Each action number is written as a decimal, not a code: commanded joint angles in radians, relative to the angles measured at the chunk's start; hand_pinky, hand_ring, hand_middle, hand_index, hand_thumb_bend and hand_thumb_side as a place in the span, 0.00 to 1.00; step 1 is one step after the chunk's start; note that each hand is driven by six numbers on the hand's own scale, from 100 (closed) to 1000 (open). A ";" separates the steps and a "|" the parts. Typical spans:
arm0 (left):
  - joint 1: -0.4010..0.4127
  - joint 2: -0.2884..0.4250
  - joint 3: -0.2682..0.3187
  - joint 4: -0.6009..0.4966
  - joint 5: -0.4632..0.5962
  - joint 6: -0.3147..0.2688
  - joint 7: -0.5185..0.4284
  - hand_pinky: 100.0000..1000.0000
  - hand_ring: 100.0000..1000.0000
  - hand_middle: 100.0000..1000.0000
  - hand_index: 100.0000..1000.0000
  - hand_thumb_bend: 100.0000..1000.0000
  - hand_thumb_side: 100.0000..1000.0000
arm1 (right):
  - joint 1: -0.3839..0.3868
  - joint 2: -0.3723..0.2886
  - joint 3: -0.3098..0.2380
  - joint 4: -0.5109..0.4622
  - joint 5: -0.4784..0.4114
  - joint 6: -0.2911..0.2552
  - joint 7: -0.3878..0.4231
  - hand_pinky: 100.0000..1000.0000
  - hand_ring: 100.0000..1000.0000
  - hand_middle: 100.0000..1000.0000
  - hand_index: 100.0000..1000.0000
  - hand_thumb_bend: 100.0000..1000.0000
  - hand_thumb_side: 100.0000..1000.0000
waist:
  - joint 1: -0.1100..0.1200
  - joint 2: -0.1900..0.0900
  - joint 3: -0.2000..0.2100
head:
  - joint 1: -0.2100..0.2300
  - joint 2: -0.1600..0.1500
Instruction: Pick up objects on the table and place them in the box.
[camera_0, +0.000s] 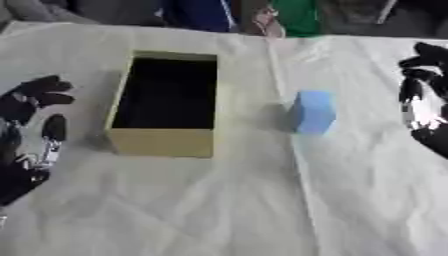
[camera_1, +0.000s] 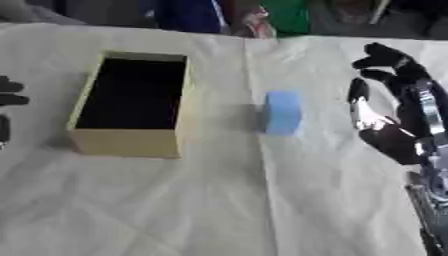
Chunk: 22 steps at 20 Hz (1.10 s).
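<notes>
Right eye view shows the black right hand (camera_1: 389, 117) open, fingers apart, right of the upright light-blue rectangular block (camera_1: 283, 112), which it should approach sideways, then lift left into the open yellow cardboard box (camera_1: 127, 141).

Box (camera_0: 163, 142) interior is black — contents unseen; left hand (camera_1: 7, 100) edge-cropped.

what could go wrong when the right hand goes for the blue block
The blue block stands upright on wrinkled cloth, so a sideways brush by the open right hand could tip it. It also sits close beside the box; a push might shove it against the wall instead of lifting it. The open left hand hovers near the box's other side.
</notes>
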<state>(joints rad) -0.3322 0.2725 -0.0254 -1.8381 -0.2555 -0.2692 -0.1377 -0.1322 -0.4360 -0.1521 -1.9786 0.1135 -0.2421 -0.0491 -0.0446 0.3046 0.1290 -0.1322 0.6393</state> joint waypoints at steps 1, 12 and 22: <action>-0.009 0.012 0.010 -0.015 -0.003 0.002 0.006 0.84 0.72 0.74 0.89 0.00 0.52 | -0.006 -0.018 -0.004 -0.021 0.010 -0.004 0.007 0.77 0.98 0.63 0.83 0.00 0.30 | 0.001 -0.016 0.000 | 0.002 -0.008; -0.010 0.011 0.012 -0.019 -0.020 0.009 0.037 0.83 0.70 0.71 0.54 0.00 0.24 | -0.006 -0.017 -0.004 -0.021 0.014 -0.004 0.012 0.78 0.98 0.63 0.76 0.00 0.30 | 0.001 -0.015 0.000 | 0.002 -0.009; -0.010 0.011 0.010 -0.017 -0.022 0.013 0.043 0.83 0.70 0.71 0.62 0.00 0.23 | -0.006 -0.020 -0.004 -0.021 0.017 -0.002 0.013 0.78 0.98 0.63 0.75 0.00 0.29 | -0.001 -0.014 0.000 | 0.003 -0.011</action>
<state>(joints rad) -0.3322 0.2725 -0.0228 -1.8384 -0.2743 -0.2571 -0.0977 -0.1322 -0.4360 -0.1505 -1.9786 0.1216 -0.2422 -0.0397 -0.0461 0.3046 0.1291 -0.1323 0.6393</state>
